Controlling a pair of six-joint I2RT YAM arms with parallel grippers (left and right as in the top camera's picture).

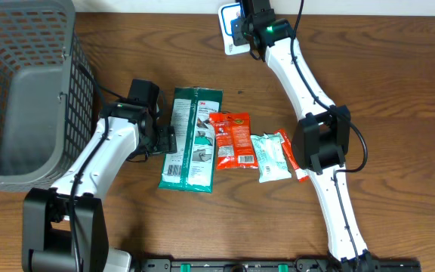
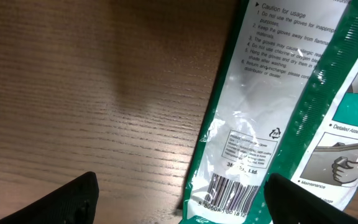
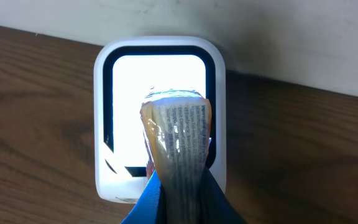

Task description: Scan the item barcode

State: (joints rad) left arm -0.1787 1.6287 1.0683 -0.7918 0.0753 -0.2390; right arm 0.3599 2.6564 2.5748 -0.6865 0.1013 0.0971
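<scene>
Packet (image 3: 176, 143), right wrist view: a small wrapper with fine print, standing on end at centre frame directly in front of the scanner's lit window.
Scanner (image 3: 129, 93), right wrist view: white housing with a dark bezel and a bright window, filling the middle of the frame against the wall.
Right gripper (image 3: 179, 202), right wrist view: pinched nearly closed on the packet's lower end at bottom centre.
Barcode side, right wrist view: only printed text faces the camera. Whether the code faces the window cannot be told.
Left gripper (image 2: 179, 205), left wrist view: spread to its widest and holding nothing, with dark fingertips in the lower corners straddling the left edge of the glove pack (image 2: 272, 112).
Glove pack barcode (image 2: 232, 196), left wrist view: face up at bottom centre.
Top centre, overhead: the right gripper (image 1: 248, 26) reaches over the scanner (image 1: 229, 38) at the far edge of the table (image 1: 399, 91) and hides the packet.
Mid-frame, overhead: the glove pack (image 1: 192, 140), an orange sachet (image 1: 230, 140) and a white-green pouch (image 1: 270, 156) lie in a row, with the left gripper (image 1: 165, 140) at the pack's left edge.
Left edge, overhead: a grey basket (image 1: 44, 83).
Step in hand: apparently presenting the packet to the scanner.
Next move: likely a steady hold or a slight turn until the code meets the window.
</scene>
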